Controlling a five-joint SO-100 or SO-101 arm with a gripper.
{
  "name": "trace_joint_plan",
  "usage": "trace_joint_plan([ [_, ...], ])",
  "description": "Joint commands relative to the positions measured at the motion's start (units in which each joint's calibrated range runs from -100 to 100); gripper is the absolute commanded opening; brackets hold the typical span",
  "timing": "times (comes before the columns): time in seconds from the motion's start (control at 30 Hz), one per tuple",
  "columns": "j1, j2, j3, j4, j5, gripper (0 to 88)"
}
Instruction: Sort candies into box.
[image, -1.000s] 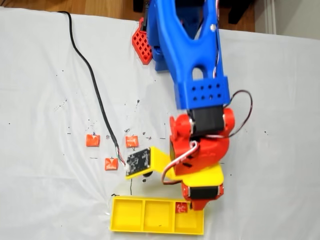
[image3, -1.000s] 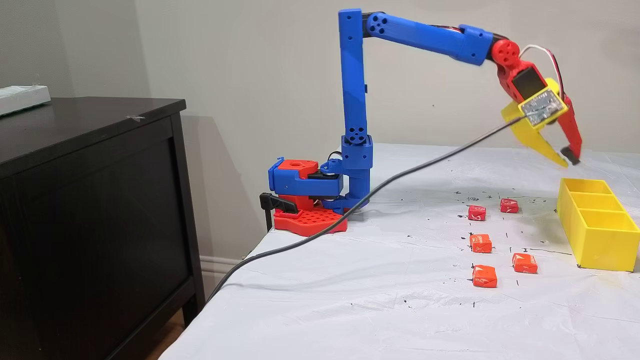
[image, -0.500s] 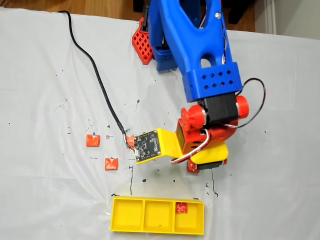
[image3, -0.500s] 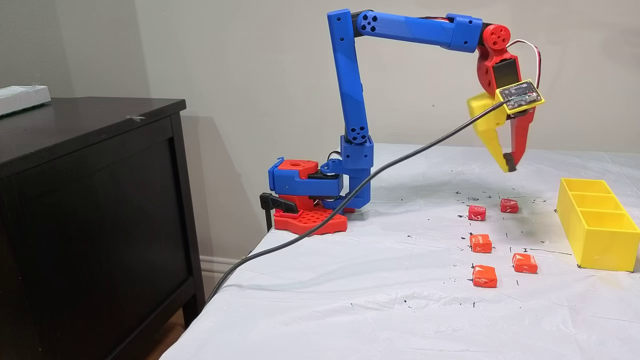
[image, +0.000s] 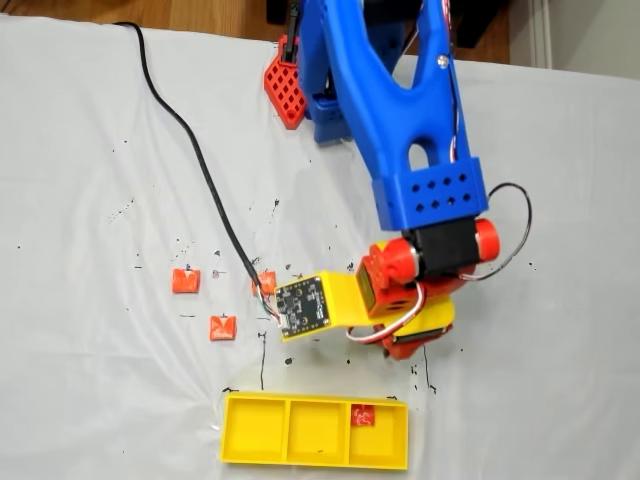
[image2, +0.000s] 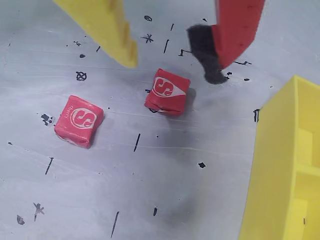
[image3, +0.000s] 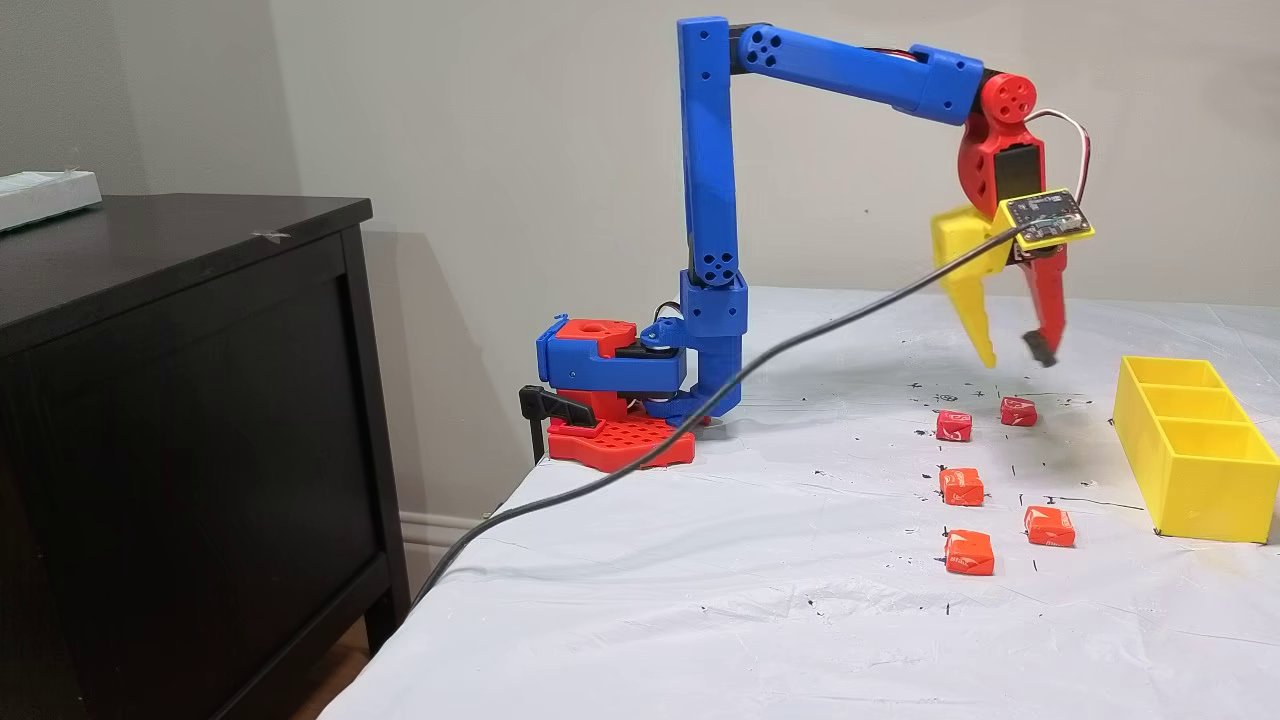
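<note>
Red candies (image2: 168, 92) lie on the bench (image3: 760, 560) just below the end effector (image3: 1015, 355), whose two fingers are spread apart and hold nothing. The yellow box (image3: 1190, 450) sits off to its side, near.

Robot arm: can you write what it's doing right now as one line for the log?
gripper: open, empty, above table | below it: red candy | box: one candy in end compartment | loose on table: five
</note>
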Motion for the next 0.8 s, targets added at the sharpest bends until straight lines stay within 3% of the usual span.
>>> trace_joint_plan([
  [0.0, -0.68, 0.33, -5.07, -0.64, -0.05, 21.3],
  [0.77, -1.59, 8.39, -5.25, -4.08, -0.05, 22.2],
])
